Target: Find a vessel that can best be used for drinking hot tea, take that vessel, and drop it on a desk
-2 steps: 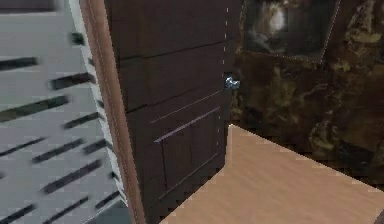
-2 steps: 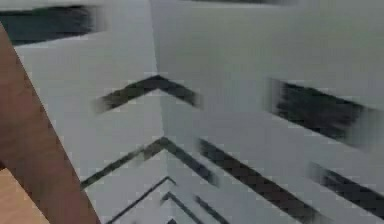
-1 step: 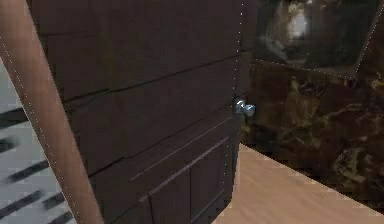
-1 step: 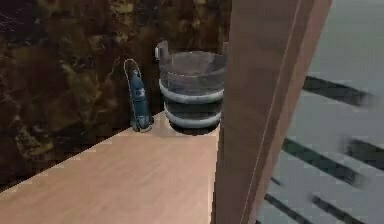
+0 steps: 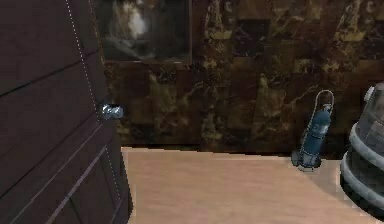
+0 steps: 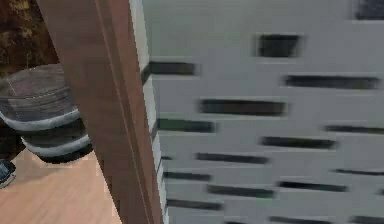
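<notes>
Dark mottled brown wall (image 5: 250,70) ahead, pale wood floor (image 5: 220,190) below. Framed picture (image 5: 145,28) high on wall. Dark panelled door (image 5: 50,120) at forward view's left, silver knob (image 5: 110,111) on its edge. Small blue-grey upright thing (image 5: 316,135) stands at floor's far edge, against wall. Grey banded barrel (image 6: 45,110) just beside it, on floor. Brown wooden door frame (image 6: 105,110) next to barrel; pale wall with dark dashes (image 6: 270,120) beyond. Gripper state: cannot tell. Tea vessel's place: cannot tell.
</notes>
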